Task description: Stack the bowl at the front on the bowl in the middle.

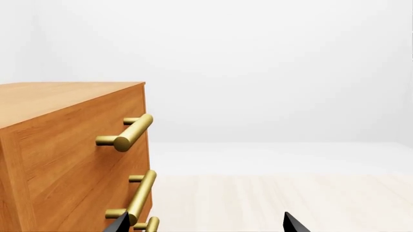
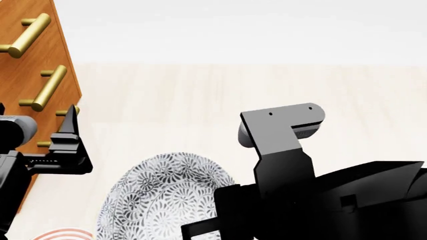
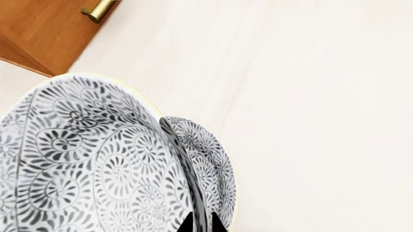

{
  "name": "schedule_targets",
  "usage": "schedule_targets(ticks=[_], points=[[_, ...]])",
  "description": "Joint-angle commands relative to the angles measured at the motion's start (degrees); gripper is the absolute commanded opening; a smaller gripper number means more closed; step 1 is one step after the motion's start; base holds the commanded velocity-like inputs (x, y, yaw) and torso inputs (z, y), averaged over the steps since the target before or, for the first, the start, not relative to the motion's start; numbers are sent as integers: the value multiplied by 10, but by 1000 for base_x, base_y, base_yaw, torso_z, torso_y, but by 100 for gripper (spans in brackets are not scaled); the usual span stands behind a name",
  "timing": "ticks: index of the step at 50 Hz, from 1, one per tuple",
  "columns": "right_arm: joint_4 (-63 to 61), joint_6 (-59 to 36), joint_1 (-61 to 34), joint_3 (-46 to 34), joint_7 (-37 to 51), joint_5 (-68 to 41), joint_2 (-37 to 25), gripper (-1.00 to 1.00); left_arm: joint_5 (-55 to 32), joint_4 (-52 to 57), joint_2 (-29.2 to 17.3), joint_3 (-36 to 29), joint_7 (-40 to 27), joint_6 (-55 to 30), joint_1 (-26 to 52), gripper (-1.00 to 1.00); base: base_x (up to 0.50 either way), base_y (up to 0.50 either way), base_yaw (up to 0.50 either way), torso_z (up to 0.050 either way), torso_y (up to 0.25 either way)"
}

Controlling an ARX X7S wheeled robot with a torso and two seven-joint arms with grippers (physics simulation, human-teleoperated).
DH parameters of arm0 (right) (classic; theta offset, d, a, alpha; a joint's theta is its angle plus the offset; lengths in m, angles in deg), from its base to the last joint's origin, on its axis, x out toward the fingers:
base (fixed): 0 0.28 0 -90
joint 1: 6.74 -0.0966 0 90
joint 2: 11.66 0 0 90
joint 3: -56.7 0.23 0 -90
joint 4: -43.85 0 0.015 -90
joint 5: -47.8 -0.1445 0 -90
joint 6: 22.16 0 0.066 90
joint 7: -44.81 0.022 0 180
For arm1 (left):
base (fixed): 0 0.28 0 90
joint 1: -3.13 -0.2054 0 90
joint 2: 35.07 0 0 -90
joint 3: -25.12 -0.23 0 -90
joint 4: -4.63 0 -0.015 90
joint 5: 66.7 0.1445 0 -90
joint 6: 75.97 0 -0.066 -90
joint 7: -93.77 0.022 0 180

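**Grey-patterned bowl pinched at its rim**

Right gripper [image 3: 200,223] is clamped on the bowl at the front [image 3: 90,164], its wall held between the fingertips at lower centre of the right wrist view. Left gripper [image 1: 206,223] hangs spread apart beside the wooden drawer unit [image 1: 65,154] with brass handles [image 1: 125,133].
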Motion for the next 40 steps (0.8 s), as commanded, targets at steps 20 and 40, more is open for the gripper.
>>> schedule_targets(ticks=[20, 40], points=[[99, -30, 32, 33, -299, 336, 50, -100, -2, -2, -8, -10, -2, 14, -13, 100, 0, 0, 0, 0, 0], [138, -4, 43, -10, -393, 408, 56, 100, -5, -10, -10, -15, -3, 20, -12, 100, 0, 0, 0, 0, 0]])
